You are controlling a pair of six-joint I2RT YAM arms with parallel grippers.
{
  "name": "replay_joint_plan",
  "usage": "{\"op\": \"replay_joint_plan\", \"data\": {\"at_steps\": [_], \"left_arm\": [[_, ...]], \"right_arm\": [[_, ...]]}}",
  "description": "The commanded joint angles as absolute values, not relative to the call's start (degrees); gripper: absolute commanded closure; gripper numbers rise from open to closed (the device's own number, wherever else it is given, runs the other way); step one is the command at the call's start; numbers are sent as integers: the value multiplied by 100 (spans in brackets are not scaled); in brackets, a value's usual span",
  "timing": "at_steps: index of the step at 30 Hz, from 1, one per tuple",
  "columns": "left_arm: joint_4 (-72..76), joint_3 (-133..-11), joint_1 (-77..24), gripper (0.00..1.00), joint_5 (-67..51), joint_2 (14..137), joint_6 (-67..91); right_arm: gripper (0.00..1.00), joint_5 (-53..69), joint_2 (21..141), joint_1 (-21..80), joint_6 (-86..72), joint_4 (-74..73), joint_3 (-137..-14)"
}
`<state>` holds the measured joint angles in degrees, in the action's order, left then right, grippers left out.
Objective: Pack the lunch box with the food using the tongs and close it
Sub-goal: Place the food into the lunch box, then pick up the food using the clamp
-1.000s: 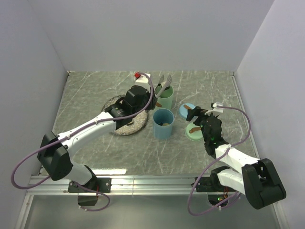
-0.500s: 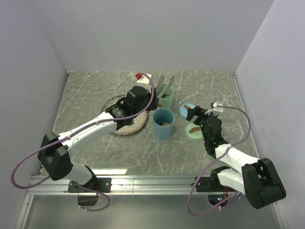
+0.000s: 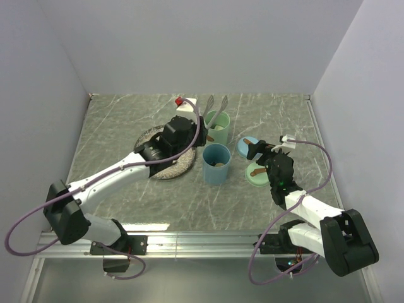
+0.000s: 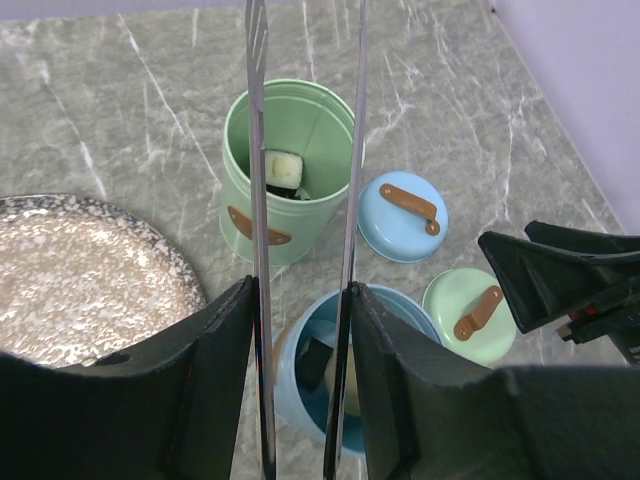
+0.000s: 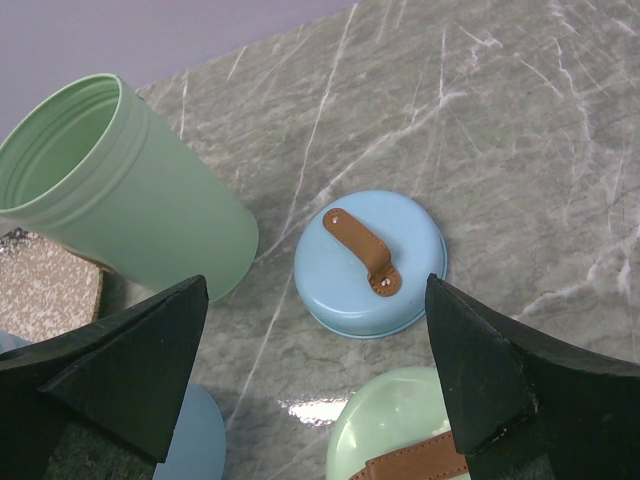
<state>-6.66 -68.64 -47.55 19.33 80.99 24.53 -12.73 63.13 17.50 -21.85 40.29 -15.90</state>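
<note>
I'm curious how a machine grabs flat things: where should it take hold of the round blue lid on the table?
By the brown strap handle on top, coming straight down from above. The blue lid lies flat, handle up; its rim is low and wide, while the strap is narrow and seems raised.

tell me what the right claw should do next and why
Probably lower the right claw onto the brown handle of the blue lid: its jaws stand wide open just above it, the blue cup and green cup both hold food, though a piece of food still shows on the plate.
</note>
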Motion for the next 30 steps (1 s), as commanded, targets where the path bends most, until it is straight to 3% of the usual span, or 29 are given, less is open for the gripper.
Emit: {"op": "replay_joint_plan", "data": {"at_steps": [1, 9, 15, 30], "left_arm": [[-457, -6698, -4869, 53, 2434, 7524, 2478], [-992, -5539, -5062, 53, 3673, 6295, 3356], [-2327, -4712, -5281, 54, 4631, 5687, 4586], [-4332, -4395, -6284, 54, 5247, 5897, 6811]], "right_arm": [[4, -1301, 6319, 1793, -2153, 4254, -1811], [4, -1292, 6275, 1784, -2145, 4280, -1793], [4, -1283, 6284, 1793, -2136, 4272, -1793], [5, -1292, 5757, 1784, -2171, 4140, -1565]]}}
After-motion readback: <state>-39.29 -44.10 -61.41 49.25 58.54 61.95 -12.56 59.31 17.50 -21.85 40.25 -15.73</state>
